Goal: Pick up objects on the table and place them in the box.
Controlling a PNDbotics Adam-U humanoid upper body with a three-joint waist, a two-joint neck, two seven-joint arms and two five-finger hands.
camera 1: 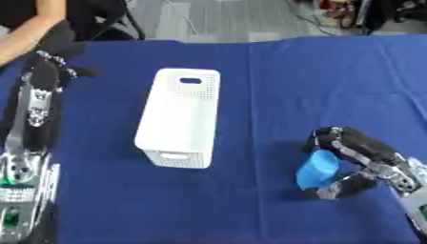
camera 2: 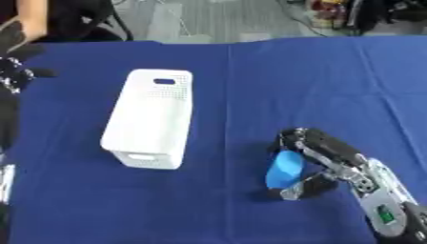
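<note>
Fingers [camera 1: 340,139] of the right hand [camera 1: 364,157] curl over the top of a blue object [camera 1: 318,170], and the thumb comes in from below, so that hand is clasped around it low on the right side of the counter [camera 1: 333,81]. That blue object is rounded and smooth, sitting right at the blue cloth, and whether it touches the surface or is just off it, I cannot tell. Over to the left of it, well apart, stands the white box [camera 1: 179,116], long and narrow, its perforated walls running away from the camera, with a handle slot at the far end and another at the near end. What lies inside it, I cannot tell from this angle. Up the left edge runs the left arm [camera 1: 29,124], silver and black, reaching toward the far left corner, where the left hand [camera 2: 13,45] shows dark against the cloth; its fingers are spread apart, so the hand is open.
</note>
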